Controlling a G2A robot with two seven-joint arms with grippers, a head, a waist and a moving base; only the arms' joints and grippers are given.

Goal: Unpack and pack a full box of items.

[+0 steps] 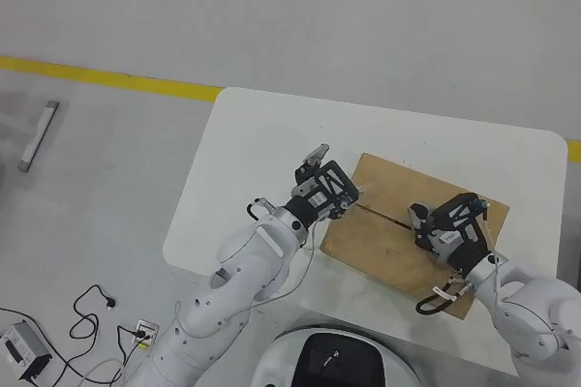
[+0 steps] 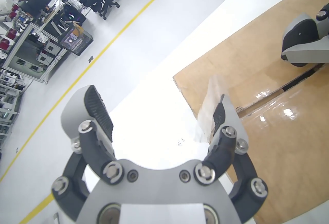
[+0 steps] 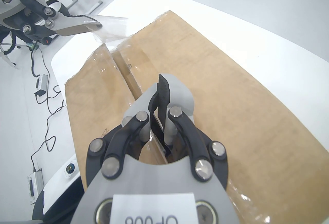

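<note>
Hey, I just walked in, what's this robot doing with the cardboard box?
It is working on opening the cardboard box on the white table. The flaps are closed, but the clear tape is partly peeled off the seam at one end. The left gripper is open beside that end, with the loose strip clinging to one finger. The right gripper is shut and sits at the seam farther along the box top.

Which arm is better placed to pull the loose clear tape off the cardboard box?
Left. The left gripper is open at the cardboard box's end, the lifted clear tape against one finger. The right gripper is shut, on the seam farther along.
</note>
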